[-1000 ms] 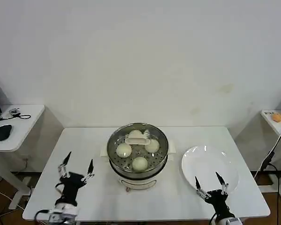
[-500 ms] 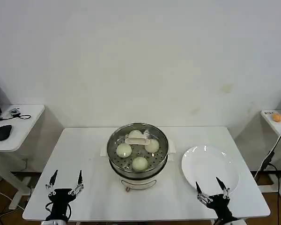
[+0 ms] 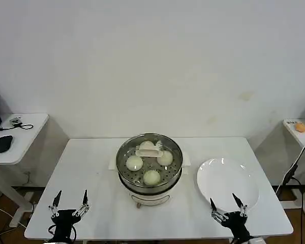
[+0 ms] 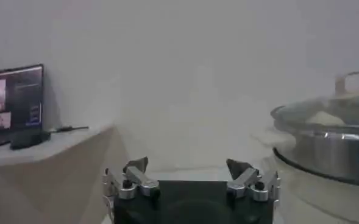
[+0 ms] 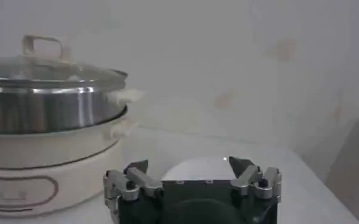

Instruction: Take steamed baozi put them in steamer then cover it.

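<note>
The white table [image 3: 91, 173] is the biggest thing here. In its middle sits the steamer [image 3: 149, 185], a shiny steel pot on a white base. The cover [image 3: 149, 157], a clear glass lid with a pale bar handle, lies on top of it. Through the glass the steamed baozi [image 3: 151, 177] show, three plain to see and one partly hidden under the handle. So the job looks done.

Right of the steamer is a bare white plate [image 3: 226, 180]. A small side table [image 3: 18, 134] stands to the left, with a black mouse [image 3: 2, 143] on it.

The left gripper [image 3: 68, 204] hangs high at the near left edge of the table, well apart from the steamer. Its pincer is spread wide and holds nothing. The right gripper [image 3: 227, 208] hangs at the near right edge, over the near rim of the plate. Its pincer is wide too, and empty.

Not much can go wrong now. If the right arm swings, it might bump the plate and push it. If either arm reaches in, it might knock the lid crooked. Nothing stands between the arms and the steamer.
</note>
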